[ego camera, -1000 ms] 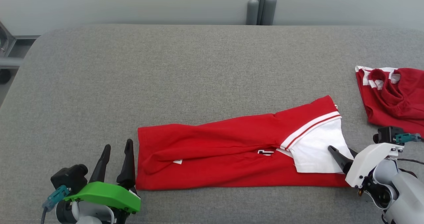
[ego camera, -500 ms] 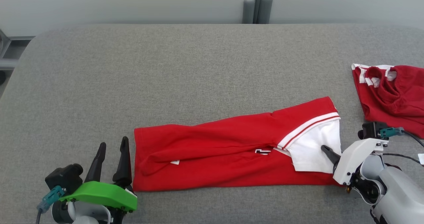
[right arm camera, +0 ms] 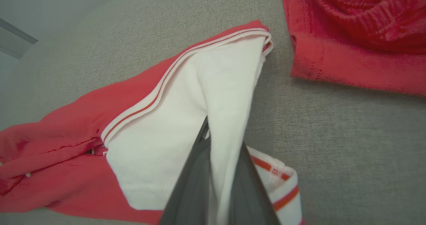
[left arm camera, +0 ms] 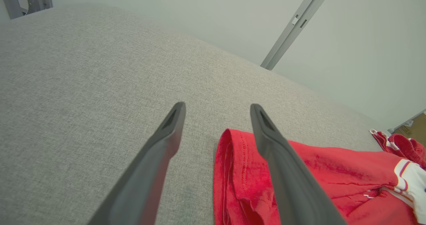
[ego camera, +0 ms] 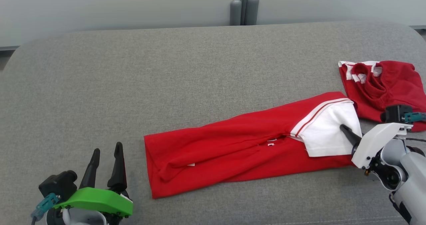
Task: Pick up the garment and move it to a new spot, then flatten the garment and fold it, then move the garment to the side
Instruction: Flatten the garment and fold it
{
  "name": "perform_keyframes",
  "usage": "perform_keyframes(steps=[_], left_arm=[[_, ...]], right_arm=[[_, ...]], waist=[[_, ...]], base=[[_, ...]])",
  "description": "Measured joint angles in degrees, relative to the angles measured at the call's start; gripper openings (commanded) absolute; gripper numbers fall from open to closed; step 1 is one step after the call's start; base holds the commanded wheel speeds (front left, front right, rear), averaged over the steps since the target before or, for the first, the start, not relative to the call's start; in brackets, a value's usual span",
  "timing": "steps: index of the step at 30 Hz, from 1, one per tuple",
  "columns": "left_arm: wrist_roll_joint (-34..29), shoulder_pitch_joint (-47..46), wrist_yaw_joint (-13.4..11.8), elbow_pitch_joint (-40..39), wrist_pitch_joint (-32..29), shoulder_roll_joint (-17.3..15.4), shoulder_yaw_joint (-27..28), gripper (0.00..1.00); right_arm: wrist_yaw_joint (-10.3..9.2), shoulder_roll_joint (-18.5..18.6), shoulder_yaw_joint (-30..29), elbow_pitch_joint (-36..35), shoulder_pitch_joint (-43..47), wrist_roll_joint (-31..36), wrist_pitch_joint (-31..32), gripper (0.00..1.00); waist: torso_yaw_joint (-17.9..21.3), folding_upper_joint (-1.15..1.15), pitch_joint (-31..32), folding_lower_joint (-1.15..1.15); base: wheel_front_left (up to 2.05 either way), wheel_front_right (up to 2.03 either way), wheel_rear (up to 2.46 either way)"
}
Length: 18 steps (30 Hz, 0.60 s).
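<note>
Right claw [ego camera: 346, 131] pinches the white fold [right arm camera: 226, 85] of the garment [ego camera: 233, 145]; left claw [ego camera: 107, 147] spread, empty, beside the hem [left arm camera: 226, 158]. Risk: the thin pinch may slip, or dragging may snag the other garment [ego camera: 382, 85].

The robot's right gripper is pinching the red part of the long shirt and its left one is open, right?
Not quite: the right gripper is pinching the white part of the long shirt, as the right wrist view shows. The left gripper is open.
</note>
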<state>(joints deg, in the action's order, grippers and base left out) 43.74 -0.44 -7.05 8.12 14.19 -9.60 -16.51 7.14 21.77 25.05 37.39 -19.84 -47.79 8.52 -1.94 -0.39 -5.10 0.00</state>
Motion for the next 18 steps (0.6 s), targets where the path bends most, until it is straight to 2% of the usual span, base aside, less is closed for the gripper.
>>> perform_keyframes(steps=[10, 14, 18], left_arm=[[-0.9, 0.2, 0.0, -1.2, 0.0, 0.7, 0.0, 1.0], [-1.2, 0.2, 0.0, -1.1, -0.1, 1.3, -0.5, 1.0], [-1.6, 0.2, 0.0, -1.1, -0.6, 1.7, -1.7, 1.0]], right_arm=[[0.0, 4.9, -0.3, -2.4, -1.1, -0.3, -0.5, 0.0], [-0.01, 5.1, 0.8, -5.4, -1.5, -1.1, -0.5, 0.0], [-0.01, 4.5, 5.2, -11.4, -2.5, -1.1, -0.3, 0.0]], waist=[[2.3, 0.0, 0.5, 0.0], [2.8, 0.0, 1.1, 0.0], [2.3, 0.0, 1.8, 0.0]], base=[[0.0, 0.0, 0.0], [0.0, 0.0, 0.0], [0.0, 0.0, 0.0]])
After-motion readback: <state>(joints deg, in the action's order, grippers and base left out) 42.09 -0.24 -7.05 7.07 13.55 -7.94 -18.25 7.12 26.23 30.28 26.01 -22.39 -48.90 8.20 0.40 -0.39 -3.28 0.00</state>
